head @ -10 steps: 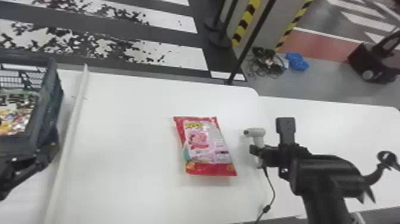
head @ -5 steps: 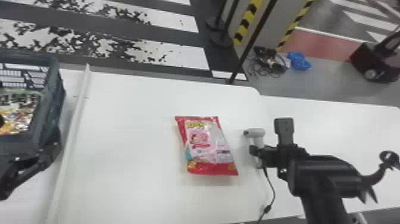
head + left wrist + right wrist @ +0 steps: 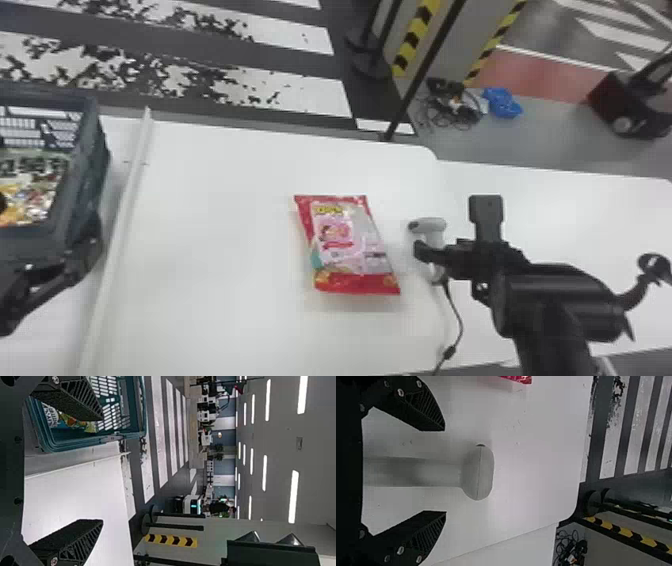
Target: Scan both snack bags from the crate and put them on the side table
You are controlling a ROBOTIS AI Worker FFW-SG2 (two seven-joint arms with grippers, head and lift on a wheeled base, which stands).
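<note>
The red and pink snack bag point(image 3: 350, 245) lies flat on the white table, left of the grey-white scanner point(image 3: 431, 227). At the scanner's handle is my right gripper point(image 3: 452, 227). In the right wrist view this gripper point(image 3: 440, 471) stands open, one finger on each side of the scanner point(image 3: 476, 473). My left gripper point(image 3: 55, 280) is at the near side of the dark crate point(image 3: 90, 165), which holds colourful packs point(image 3: 32, 192). In the left wrist view it is open point(image 3: 102, 471), one finger overlapping the crate point(image 3: 95, 444) and a pack point(image 3: 75, 422) inside.
A white rail point(image 3: 117, 235) runs between the crate and the snack bag on the table point(image 3: 225, 210). The scanner's black cable point(image 3: 457, 320) trails to the near edge. Another white table point(image 3: 575, 215) adjoins at the right, partly under my right arm. Black posts stand beyond.
The head view has shifted slightly. At its left edge, a dark shape has come in over the crate's contents. My right gripper stays at the scanner, and the snack bag lies as before.
</note>
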